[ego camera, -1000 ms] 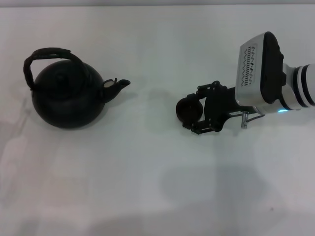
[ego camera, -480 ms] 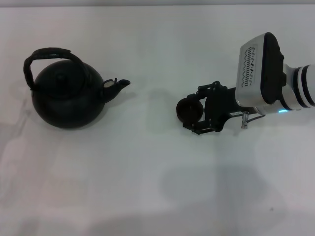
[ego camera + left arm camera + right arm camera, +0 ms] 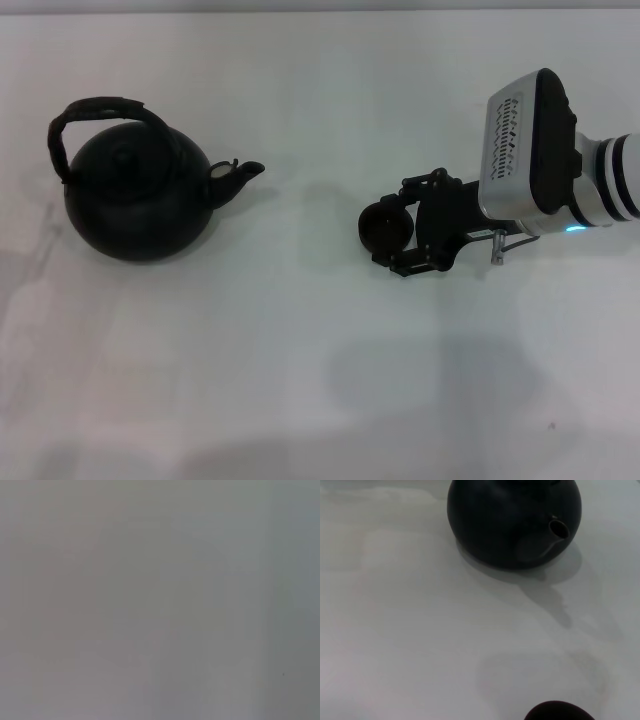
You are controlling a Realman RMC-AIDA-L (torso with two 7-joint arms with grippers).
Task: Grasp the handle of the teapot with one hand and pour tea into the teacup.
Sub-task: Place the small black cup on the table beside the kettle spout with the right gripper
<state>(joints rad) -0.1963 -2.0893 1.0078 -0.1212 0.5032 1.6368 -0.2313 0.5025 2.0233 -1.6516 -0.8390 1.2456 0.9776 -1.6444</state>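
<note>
Nothing has shifted since 1 second ago: my right gripper [image 3: 392, 232] stays clenched on the teacup [image 3: 381, 226], well apart from the teapot [image 3: 135, 195] and its handle [image 3: 95, 110].

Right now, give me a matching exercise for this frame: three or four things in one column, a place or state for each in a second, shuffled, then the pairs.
Column one:
1. teapot
2. teacup
3. handle
4. right gripper

Column two:
A. arches over the pot's lid, nothing gripping it
B. reaches in from the robot's right, at the small cup
C. stands on the table at the robot's left, spout toward the cup
D. small and black, between the fingers near the middle of the table

Pairs: 1-C, 2-D, 3-A, 4-B
</note>
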